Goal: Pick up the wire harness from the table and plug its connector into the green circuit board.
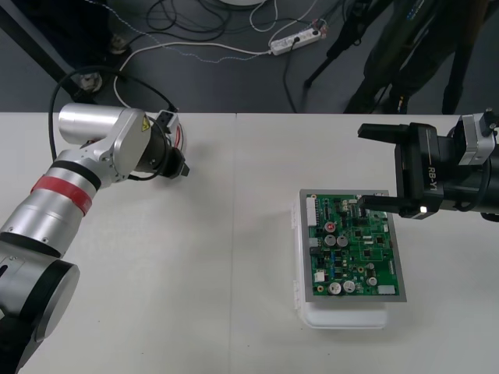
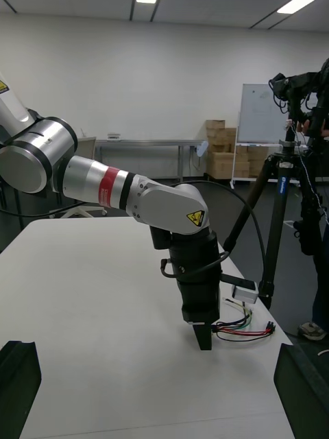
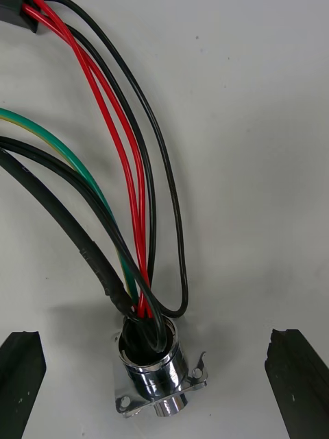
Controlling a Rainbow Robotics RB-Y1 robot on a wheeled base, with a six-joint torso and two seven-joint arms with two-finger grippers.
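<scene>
Claw count is two, and I read both as spread. My left claw [image 1: 178, 165] sits in the upper left of the front view, near the far edge of the pale surface [image 1: 218, 273], pointing down. In its wrist view the black fingers [image 3: 20, 384] stand at the two bottom corners, far apart and touching nothing. My right claw [image 1: 376, 167] is at the right edge of the front view with its fingers wide. The lower finger overlaps the upper right edge of the circuit board [image 1: 355, 245] in that view.

One wire harness [image 3: 116, 137] lies flat on the surface under the left claw. It has one round socket [image 3: 154, 374] of shiny chrome metal with a flat flange that has small holes. This socket rests in the gap between the left fingers, apart from both. Thin glossy wires rise out of it in loose curves: red ones, black ones and one green. A thicker, duller black strand runs alongside them. The red wires and two thin black ones lead away to the single small black plug [image 3: 14, 14], which I can see only partly at the upper left corner of the left wrist view.

One green rectangular board lies in the lower right of the front view, seated in one white base [image 1: 343, 318] whose rim shows on the left and lower sides. The board carries round metal cans and small dark chips. The harness is well apart from it.
</scene>
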